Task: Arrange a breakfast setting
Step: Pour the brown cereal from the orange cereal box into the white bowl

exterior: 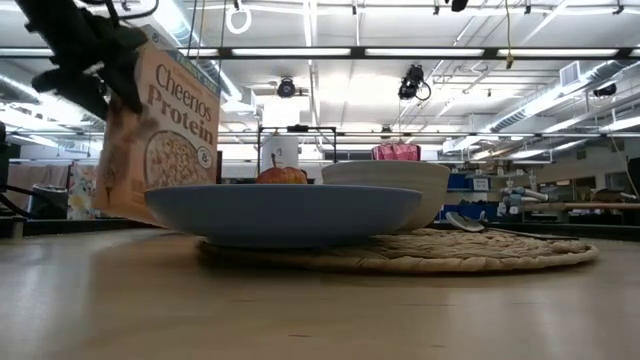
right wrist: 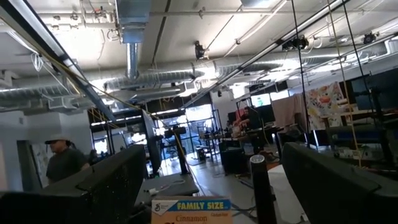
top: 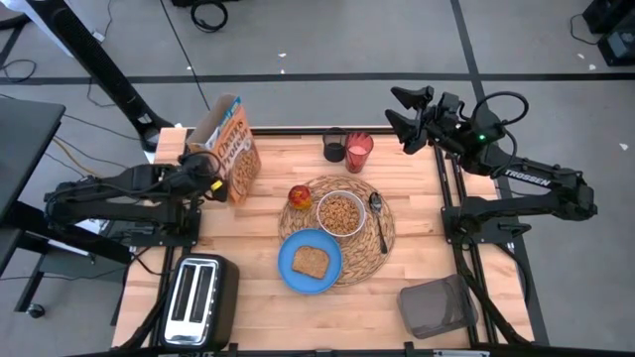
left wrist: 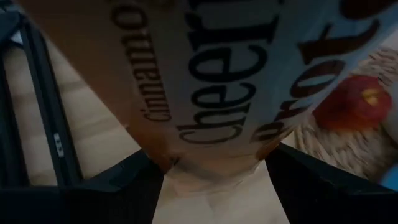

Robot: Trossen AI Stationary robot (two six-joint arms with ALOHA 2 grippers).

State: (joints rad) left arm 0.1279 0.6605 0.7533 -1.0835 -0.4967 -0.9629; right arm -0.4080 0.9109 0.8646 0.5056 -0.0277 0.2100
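The orange Cheerios box [top: 233,149] is tilted at the table's far left with its top open. My left gripper [left wrist: 214,183] is open at the box's left side, one finger on either side of its narrow edge. On the round straw placemat [top: 375,243] lie the blue plate [top: 290,276] with the toast slice [top: 312,262], the white bowl [top: 340,213] with cereal in it, and the metal spoon [top: 378,216]. The apple [top: 300,195] sits at the mat's far left rim. The red cup [top: 358,152] stands behind the mat. My right gripper [top: 402,111] is open, raised over the far right corner. My left gripper has its fingers to either side of the box's narrow side edge [left wrist: 211,152], coming from the table's left and slanting down. Whether either finger touches the cardboard I cannot tell.
A silver two-slot toaster [top: 198,297] stands at the near left corner. A small black holder cup [top: 334,146] stands next to the red cup. A grey container [top: 437,305] sits at the near right. Bare wood lies between the mat and the right edge.
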